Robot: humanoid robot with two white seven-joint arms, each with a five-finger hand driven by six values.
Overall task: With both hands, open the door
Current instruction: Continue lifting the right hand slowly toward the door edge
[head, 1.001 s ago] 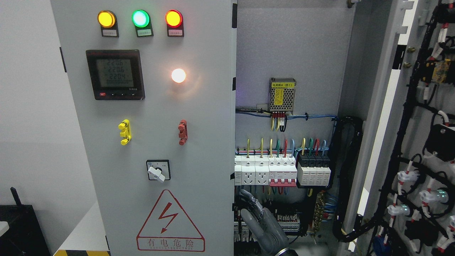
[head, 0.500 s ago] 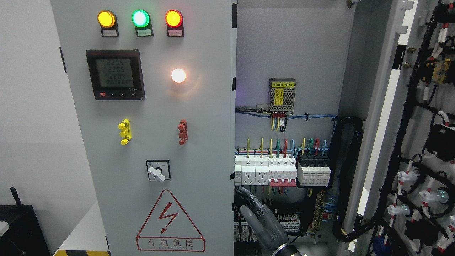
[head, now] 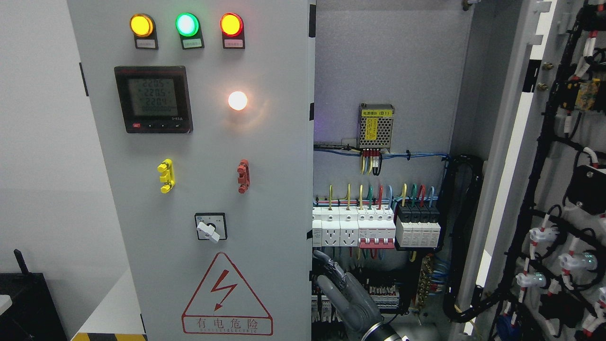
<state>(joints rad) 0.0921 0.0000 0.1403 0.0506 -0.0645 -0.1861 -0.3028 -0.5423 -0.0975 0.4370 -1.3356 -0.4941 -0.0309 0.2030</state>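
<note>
The left door [head: 208, 189] of the electrical cabinet stands shut or nearly so, filling the left half of the head view, its free vertical edge running down the picture's middle; the right door [head: 563, 189] is already swung wide at the far right, its wired inner face showing. One hand [head: 341, 293] rises from the bottom edge, just right of centre, so it reads as the right hand. Its grey fingers [head: 331, 274] are extended and loosely together, grasping nothing, and point up and to the left toward the left door's free edge, just beside it and in front of the lower terminal blocks [head: 383, 293]; whether the fingertips touch the edge cannot be told. The left hand is out of view. The step in hand appears to be hooking the fingers behind that edge. To do it well, the fingertips should slip round the sheet-metal lip and pull outward along the hinge arc, keeping clear of the breakers [head: 376, 229] and coloured wiring [head: 374, 194] inside. On the left door's face sit three indicator lamps [head: 187, 24], a meter [head: 154, 99], a rotary switch [head: 210, 227] and a warning triangle [head: 226, 296].
</note>
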